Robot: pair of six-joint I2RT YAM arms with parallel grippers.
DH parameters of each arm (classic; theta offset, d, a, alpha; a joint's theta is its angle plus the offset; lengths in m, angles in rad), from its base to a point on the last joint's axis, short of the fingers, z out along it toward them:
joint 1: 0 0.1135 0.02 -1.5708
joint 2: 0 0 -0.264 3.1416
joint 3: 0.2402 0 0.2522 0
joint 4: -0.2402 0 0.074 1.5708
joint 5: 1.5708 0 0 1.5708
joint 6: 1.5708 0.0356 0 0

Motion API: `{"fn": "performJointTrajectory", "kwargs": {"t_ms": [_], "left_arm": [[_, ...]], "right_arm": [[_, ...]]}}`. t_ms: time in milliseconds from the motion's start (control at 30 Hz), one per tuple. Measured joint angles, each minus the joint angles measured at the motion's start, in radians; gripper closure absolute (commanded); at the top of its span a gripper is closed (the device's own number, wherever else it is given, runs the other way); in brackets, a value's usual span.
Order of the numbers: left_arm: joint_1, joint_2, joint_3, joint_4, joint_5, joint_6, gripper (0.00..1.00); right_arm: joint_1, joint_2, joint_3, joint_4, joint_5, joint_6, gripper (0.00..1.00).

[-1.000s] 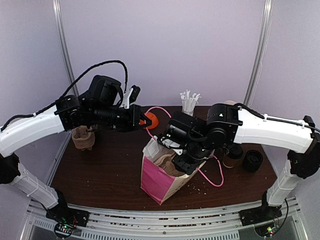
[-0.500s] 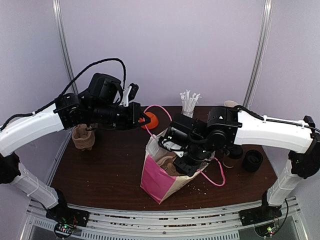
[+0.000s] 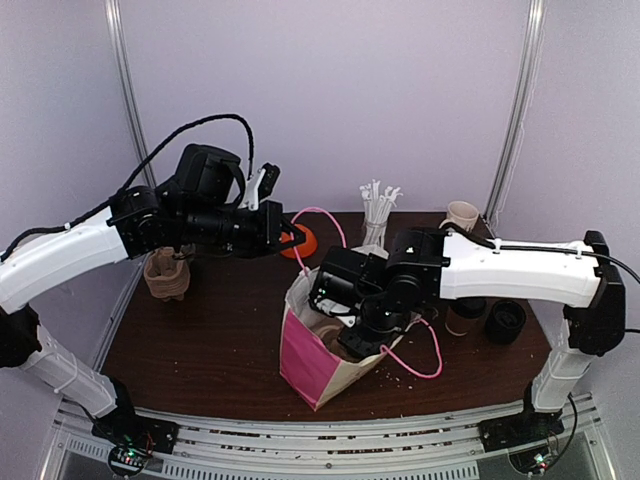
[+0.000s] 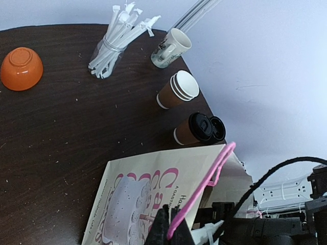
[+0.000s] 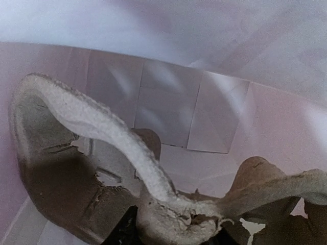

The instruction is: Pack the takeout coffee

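Note:
The takeout coffee (image 4: 193,129), a brown paper cup with a black lid, stands on the table at the right; in the top view (image 3: 464,318) my right arm partly hides it. My left gripper (image 4: 171,232) is shut on the pink handle (image 4: 204,186) of the pink and cream paper bag (image 3: 313,362) and holds it up, also in the top view (image 3: 290,238). My right gripper (image 5: 173,230) is inside the bag, shut on a brown moulded pulp cup carrier (image 5: 97,127). The bag hides its fingers in the top view.
A squat black stack of lids (image 3: 505,320) sits right of the coffee. A stack of open brown cups (image 4: 178,90), a cream mug (image 3: 461,215), a glass of straws (image 3: 376,212) and an orange bowl (image 3: 301,243) stand behind. More pulp carriers (image 3: 166,276) sit at the left.
My right arm has reached further left and deeper into the bag with the carrier. My left gripper has kept hold of the pink handle, barely moving.

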Motion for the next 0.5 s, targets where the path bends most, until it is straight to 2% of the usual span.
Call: {"fn": "performJointTrajectory", "kwargs": {"t_ms": [500], "left_arm": [[0.000, 0.000, -0.047, 0.047, 0.037, -0.008, 1.00]], "right_arm": [[-0.042, 0.081, 0.016, 0.022, -0.048, -0.009, 0.63]]}}
